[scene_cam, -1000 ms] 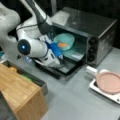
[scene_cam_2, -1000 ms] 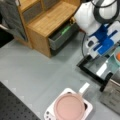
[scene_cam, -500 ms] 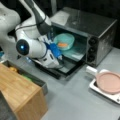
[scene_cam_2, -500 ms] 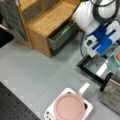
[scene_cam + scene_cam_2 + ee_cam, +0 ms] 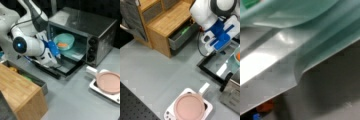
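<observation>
Claw (image 5: 58, 55) sits at the toaster oven (image 5: 85, 32) mouth, over its dropped door (image 5: 65, 67); can't tell if its fingers are wide or narrow. Nothing seen held. Just inside the oven, right by the claw, a teal bowl (image 5: 64, 41) with an orange piece (image 5: 62, 45) in it. Also seen in a front view: claw (image 5: 220, 48), bowl edge (image 5: 237, 56). Wrist view shows the teal bowl (image 5: 322, 42) close up, a grey metal surface and small orange and blue bits. Pink pan (image 5: 110, 82) on a white hot plate, on the tabletop (image 5: 75, 100) beside the oven. Wooden cabinet (image 5: 20, 92) lies on the oven's other side, with an open drawer (image 5: 182, 35).
</observation>
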Robot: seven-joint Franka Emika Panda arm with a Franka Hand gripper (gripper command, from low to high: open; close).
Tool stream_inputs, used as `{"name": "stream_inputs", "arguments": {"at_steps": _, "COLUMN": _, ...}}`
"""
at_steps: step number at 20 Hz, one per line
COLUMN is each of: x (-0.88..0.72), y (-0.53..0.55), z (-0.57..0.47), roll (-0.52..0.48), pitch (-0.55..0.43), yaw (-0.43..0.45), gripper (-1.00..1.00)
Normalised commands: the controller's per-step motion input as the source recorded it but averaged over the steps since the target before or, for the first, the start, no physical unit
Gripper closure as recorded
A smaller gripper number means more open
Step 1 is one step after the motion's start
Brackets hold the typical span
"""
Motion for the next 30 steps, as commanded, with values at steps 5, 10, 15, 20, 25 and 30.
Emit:
{"name": "stream_inputs", "arguments": {"at_steps": 5, "x": 0.12, "y": -0.01, "z": 0.20, "roll": -0.080, "pitch": 0.187, "yaw": 0.093, "gripper": -1.00}}
{"name": "stream_inputs", "arguments": {"at_steps": 10, "x": 0.13, "y": 0.10, "z": 0.25, "roll": -0.143, "pitch": 0.156, "yaw": 0.022, "gripper": -1.00}}
{"name": "stream_inputs", "arguments": {"at_steps": 15, "x": 0.09, "y": 0.15, "z": 0.23, "roll": -0.286, "pitch": 0.121, "yaw": -0.129, "gripper": -1.00}}
{"name": "stream_inputs", "arguments": {"at_steps": 20, "x": 0.07, "y": 0.18, "z": 0.21, "roll": -0.358, "pitch": 0.049, "yaw": -0.167, "gripper": -1.00}}
{"name": "stream_inputs", "arguments": {"at_steps": 25, "x": 0.08, "y": 0.14, "z": 0.20, "roll": -0.417, "pitch": 0.021, "yaw": -0.157, "gripper": -1.00}}
{"name": "stream_inputs", "arguments": {"at_steps": 30, "x": 0.07, "y": 0.06, "z": 0.12, "roll": -0.427, "pitch": 0.004, "yaw": -0.097, "gripper": -1.00}}
